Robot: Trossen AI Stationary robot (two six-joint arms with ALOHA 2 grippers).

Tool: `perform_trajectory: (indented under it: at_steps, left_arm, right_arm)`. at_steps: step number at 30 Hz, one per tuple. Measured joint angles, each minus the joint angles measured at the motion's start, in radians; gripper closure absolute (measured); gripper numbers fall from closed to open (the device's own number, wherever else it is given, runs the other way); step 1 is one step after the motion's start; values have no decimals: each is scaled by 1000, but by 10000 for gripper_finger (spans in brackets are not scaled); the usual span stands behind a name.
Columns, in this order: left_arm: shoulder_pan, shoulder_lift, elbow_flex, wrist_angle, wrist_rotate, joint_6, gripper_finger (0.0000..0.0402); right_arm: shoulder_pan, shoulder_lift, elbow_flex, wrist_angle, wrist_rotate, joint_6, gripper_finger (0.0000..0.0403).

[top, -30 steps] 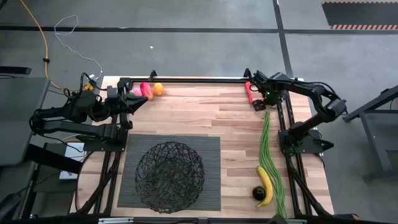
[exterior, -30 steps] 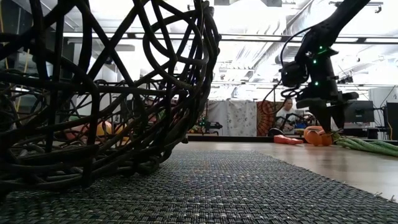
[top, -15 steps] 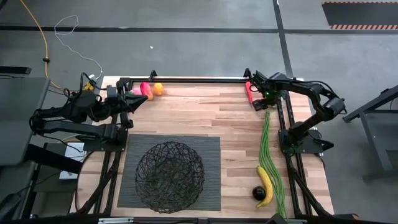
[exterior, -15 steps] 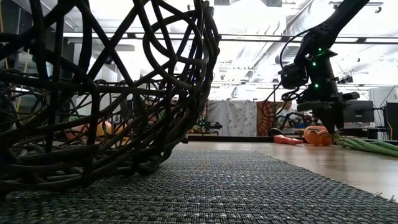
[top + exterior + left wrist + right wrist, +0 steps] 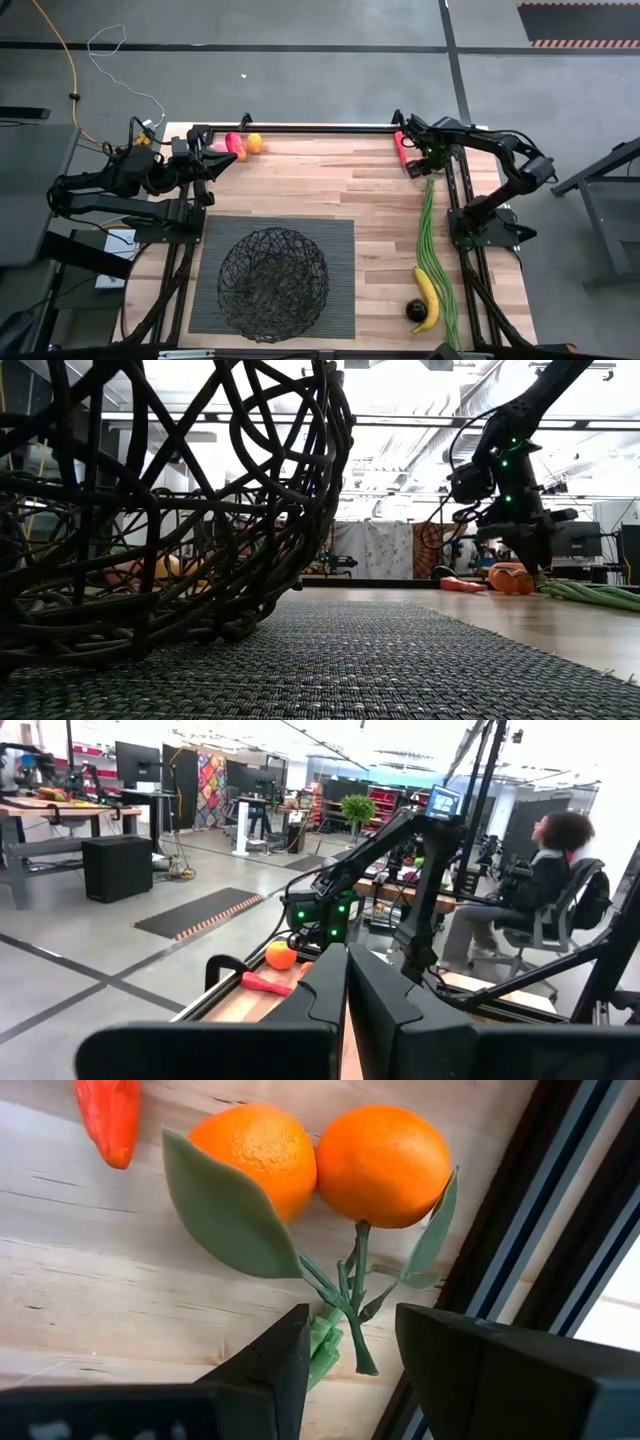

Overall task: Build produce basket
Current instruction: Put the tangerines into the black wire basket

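The black wire basket [image 5: 273,283] [image 5: 170,510] stands on the ribbed mat near the table's near edge. My right gripper [image 5: 427,165] [image 5: 535,560] [image 5: 352,1320] is open at the far right corner. It points down over two oranges [image 5: 320,1165] joined by a green stem, and its fingers stand on either side of that stem [image 5: 352,1295] without touching it. A red pepper [image 5: 400,146] lies beside them. My left gripper [image 5: 215,162] [image 5: 346,965] is shut and waits at the far left, near the pink peach [image 5: 234,146] and another orange [image 5: 254,142].
Long green beans [image 5: 432,240] run along the table's right side from the oranges toward the near edge, ending by the banana [image 5: 428,298] and the dark round fruit [image 5: 416,311]. The dark mat [image 5: 340,235] lies under the basket. A black frame rail [image 5: 560,1210] runs close behind the oranges. A person [image 5: 540,890] sits beyond the table.
My right gripper has closed partway. Nothing else has moved.
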Motion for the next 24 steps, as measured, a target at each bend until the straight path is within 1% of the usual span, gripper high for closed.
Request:
perform_trajectory:
  at_steps: [5, 12, 15, 19, 24]
  left_arm:
    - [0, 0, 0, 0, 0, 0, 399]
    - [0, 0, 0, 0, 0, 0, 399]
    - [0, 0, 0, 0, 0, 0, 399]
    - [0, 0, 0, 0, 0, 0, 399]
    - [0, 0, 0, 0, 0, 0, 399]
  right_arm:
    - [0, 36, 0, 1, -1, 11, 269]
    - [0, 38, 0, 6, 2, 19, 270]
    - [0, 38, 0, 7, 2, 27, 278]
    - [0, 38, 0, 7, 2, 34, 310]
    - [0, 38, 0, 5, 2, 35, 374]
